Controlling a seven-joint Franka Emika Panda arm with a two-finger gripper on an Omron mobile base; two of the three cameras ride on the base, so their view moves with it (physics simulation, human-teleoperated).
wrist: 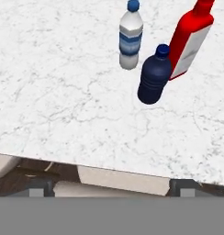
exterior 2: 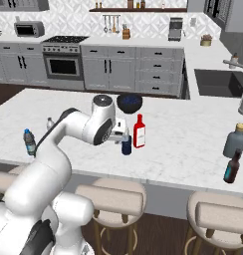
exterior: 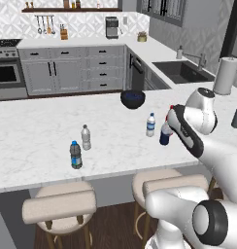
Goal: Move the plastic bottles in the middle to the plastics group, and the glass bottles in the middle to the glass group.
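My pincer [wrist: 112,192] is spread wide with nothing between its tips, hanging over the near edge of the marble island counter [exterior: 52,121].

Landmark: the dark blue bottle [wrist: 154,75], upright on the counter, nearest to my hand.
- Small clear water bottle with the blue label band [wrist: 131,37]: upright, just beside the dark blue bottle, on its far left from my hand; not touching.
- Red bottle with a white label [wrist: 189,41]: directly behind the dark blue bottle, partly hidden by it; contact cannot be told.
- Dark bowl [exterior: 133,98]: farther back on the counter.
- Plastics pair, well apart to the left: the clear bottle with pale grey label [exterior: 86,137] and the blue-capped dark-label bottle [exterior: 76,155], near the front edge.
- Well apart to the right: a grey-blue bottle [exterior 2: 235,140] and a brown bottle [exterior 2: 232,168].

Three stools [exterior: 59,206] stand below the counter edge.
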